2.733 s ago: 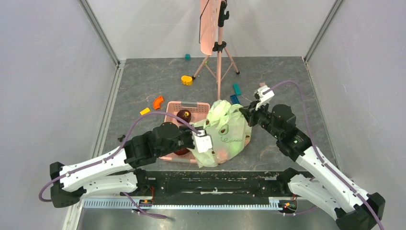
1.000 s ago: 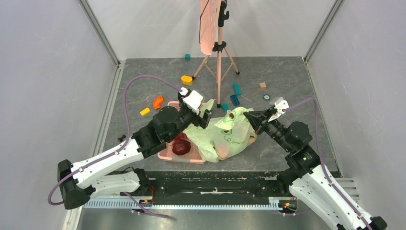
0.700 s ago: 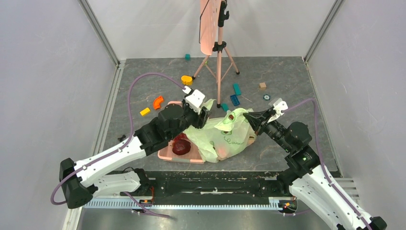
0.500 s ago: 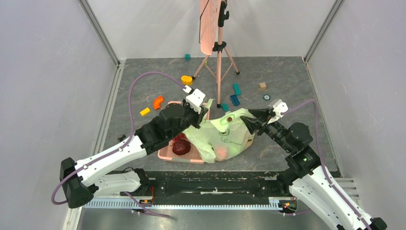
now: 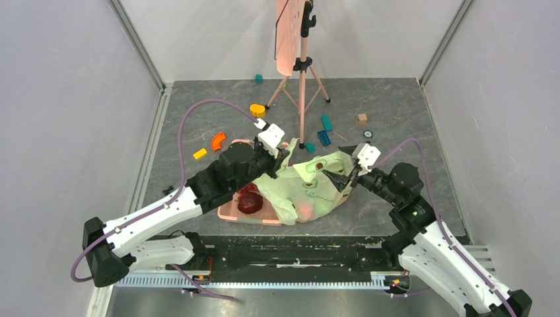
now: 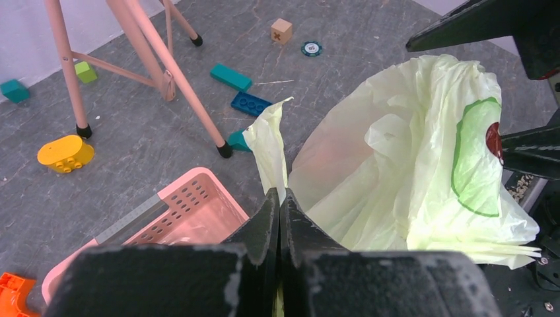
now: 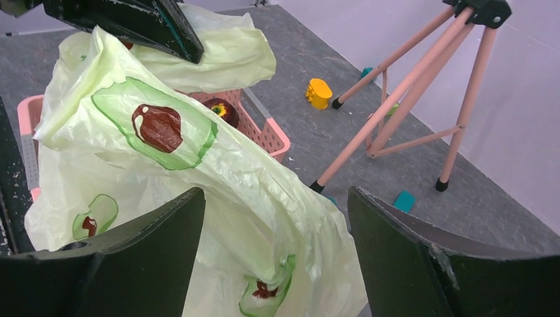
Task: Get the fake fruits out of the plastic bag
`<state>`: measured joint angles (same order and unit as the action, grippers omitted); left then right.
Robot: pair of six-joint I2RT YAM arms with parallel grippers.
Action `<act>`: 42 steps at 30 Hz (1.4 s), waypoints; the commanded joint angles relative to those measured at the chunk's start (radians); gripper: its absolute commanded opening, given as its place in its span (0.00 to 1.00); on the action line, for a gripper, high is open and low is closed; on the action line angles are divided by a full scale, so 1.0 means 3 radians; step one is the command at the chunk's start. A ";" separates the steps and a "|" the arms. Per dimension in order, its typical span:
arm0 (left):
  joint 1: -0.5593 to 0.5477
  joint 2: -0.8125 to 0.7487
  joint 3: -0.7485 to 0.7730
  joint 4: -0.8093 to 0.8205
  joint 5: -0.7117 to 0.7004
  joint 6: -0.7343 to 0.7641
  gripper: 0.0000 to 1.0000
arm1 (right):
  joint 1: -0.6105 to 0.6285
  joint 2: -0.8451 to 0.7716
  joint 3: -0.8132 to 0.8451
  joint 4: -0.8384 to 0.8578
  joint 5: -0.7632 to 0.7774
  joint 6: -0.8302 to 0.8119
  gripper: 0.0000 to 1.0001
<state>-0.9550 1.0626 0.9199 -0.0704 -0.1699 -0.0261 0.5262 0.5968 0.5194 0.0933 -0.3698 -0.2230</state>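
The pale-green plastic bag, printed with avocado halves, lay crumpled near the middle of the counter, closer to the near edge. Its left part was draped over a pink basket. A reddish shape showed faintly through the thin film; no fruit could be made out clearly inside the bag. The left pincer was closed tight on a raised flap at the bag's far-left rim. The right pincer stood wide open at the bag's right side, with film between its fingers but not clamped. A dark maroon fruit sat in the basket. A pink tripod and a yellow toy block stood toward the far edge.
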 commanded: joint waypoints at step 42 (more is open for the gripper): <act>0.0098 0.0803 -0.1060 0.3621 0.0585 -0.0513 0.02 | -0.0369 0.0183 0.0873 -0.0665 0.1371 0.0920 0.82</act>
<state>-0.9173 1.3235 0.5934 0.8497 0.0521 -0.1150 0.4160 0.6968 0.6720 -0.0452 0.1478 0.0387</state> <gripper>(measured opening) 0.027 0.819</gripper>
